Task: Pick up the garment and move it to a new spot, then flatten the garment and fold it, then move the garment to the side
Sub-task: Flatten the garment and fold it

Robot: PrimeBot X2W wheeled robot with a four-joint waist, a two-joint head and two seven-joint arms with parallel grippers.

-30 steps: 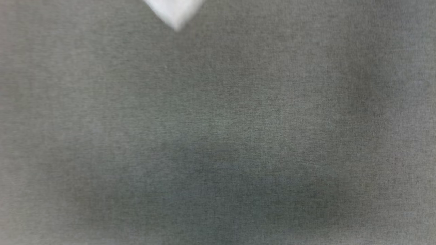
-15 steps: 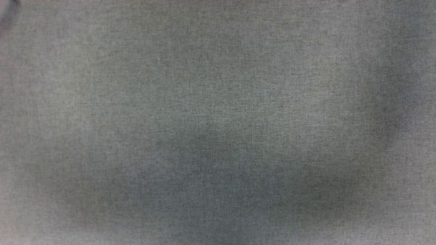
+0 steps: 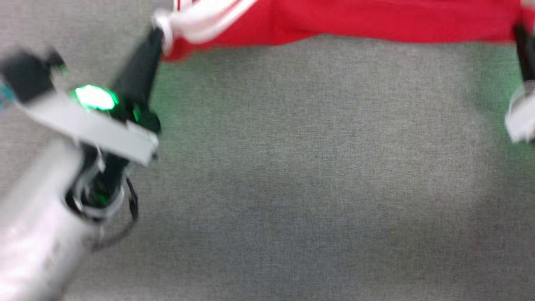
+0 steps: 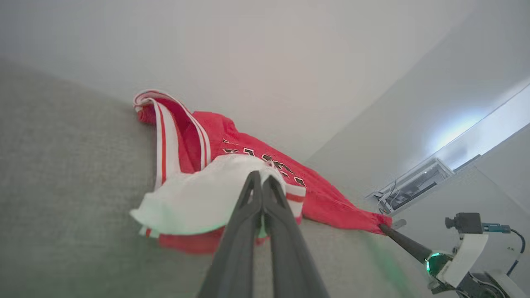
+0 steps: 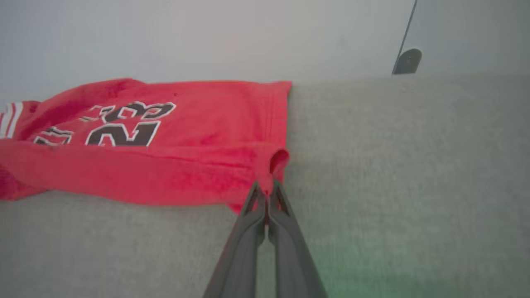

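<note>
Stretching across the top of your head view, the garment [image 3: 355,21] sits on the grey cloth surface [image 3: 292,167], its red body bunched and its black, white-outlined print facing up in both wrist views. Your left gripper [image 4: 259,179] is clamped on the white sleeve, and your right gripper [image 5: 265,189] is pinched closed on a red hem corner. A pale wall [image 4: 290,62] rises just behind the garment.

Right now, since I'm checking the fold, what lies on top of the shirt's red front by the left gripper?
A white sleeve lies over the shirt, pinched by the left gripper. It hides part of the black print beneath.
</note>
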